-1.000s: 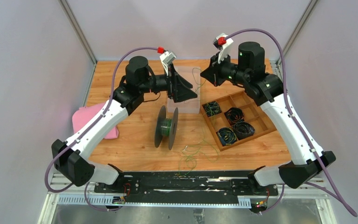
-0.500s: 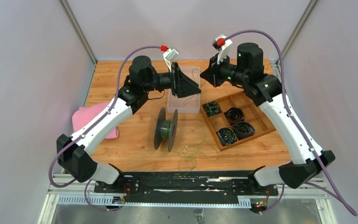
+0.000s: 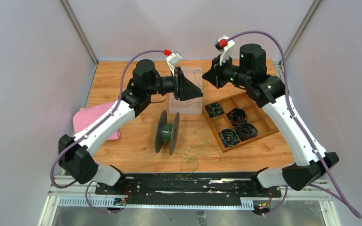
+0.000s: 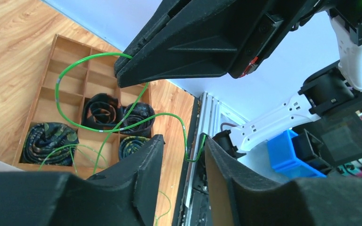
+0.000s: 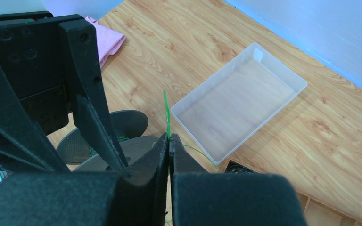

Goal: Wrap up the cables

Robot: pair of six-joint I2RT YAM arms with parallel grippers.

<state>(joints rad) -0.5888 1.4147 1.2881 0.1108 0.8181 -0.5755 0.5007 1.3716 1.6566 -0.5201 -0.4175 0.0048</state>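
Right hand [image 5: 169,141] clenched on the cables [image 5: 166,110]; pinched strand stuck out toward 12 o'clock, long axis 12–6. Left hand [image 4: 181,146], at its 8 o'clock, stood parted, a strand crossing the gap.

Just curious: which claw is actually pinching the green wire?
The right gripper: its fingers are shut on the green wire; the left gripper stands open.

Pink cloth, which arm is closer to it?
Left. The left arm passes close beside the pink cloth; the right arm is across the table, beside the wooden tray.
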